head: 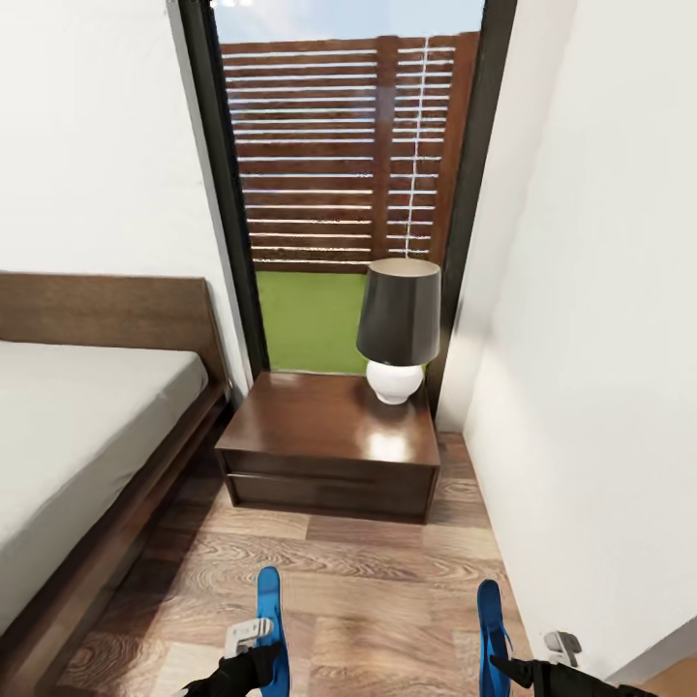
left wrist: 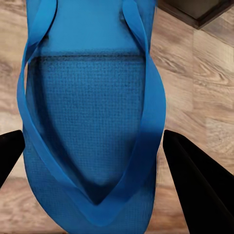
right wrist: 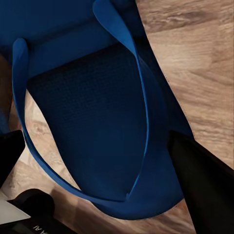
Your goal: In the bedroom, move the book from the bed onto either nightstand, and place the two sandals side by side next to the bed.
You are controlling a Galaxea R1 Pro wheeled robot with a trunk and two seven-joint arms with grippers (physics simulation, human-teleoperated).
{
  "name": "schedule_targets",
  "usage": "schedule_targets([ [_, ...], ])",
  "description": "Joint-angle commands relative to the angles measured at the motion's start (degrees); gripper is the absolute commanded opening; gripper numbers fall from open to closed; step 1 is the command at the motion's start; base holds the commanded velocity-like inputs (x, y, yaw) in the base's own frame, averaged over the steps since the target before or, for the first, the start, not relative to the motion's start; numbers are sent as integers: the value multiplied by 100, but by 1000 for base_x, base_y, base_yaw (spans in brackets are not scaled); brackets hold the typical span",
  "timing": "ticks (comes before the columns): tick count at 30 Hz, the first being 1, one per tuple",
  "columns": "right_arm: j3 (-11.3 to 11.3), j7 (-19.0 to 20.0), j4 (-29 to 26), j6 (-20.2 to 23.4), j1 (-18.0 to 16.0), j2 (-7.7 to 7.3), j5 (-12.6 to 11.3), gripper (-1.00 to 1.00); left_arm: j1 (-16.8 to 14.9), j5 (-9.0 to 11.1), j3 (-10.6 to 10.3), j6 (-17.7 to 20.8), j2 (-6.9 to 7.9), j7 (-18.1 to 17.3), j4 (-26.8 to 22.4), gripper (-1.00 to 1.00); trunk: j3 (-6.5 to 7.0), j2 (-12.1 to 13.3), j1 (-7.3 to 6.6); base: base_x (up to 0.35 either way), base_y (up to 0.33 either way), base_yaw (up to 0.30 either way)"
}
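Below: each sandal between hand fingers.

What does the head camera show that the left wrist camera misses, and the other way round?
Head view alone: the bed, lamp, window and the right sandal. Left wrist view alone: the left sandal's straps and textured sole close up, between the left gripper's fingers. Both share the left sandal, the floor and a corner of the nightstand.

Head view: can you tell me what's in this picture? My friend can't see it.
Two blue sandals sit apart above a wood floor, one at each robot hand. Ahead stands a dark nightstand with a lamp before a tall window, the bed on the left.
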Motion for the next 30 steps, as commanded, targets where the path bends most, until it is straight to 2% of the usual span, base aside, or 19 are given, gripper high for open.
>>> schedule_targets([
  [1, -59, 21, -5, 18, -1, 0, 44, -100, -6, 44, -46, -29, 3, -12, 9, -100, -5, -2, -1, 1, 0, 290],
  [30, -59, 17, -5, 18, -1, 0, 45, -100, -6, 44, -55, -31, 1, -8, 9, -100, -5, -2, -1, 0, -10, 290],
])
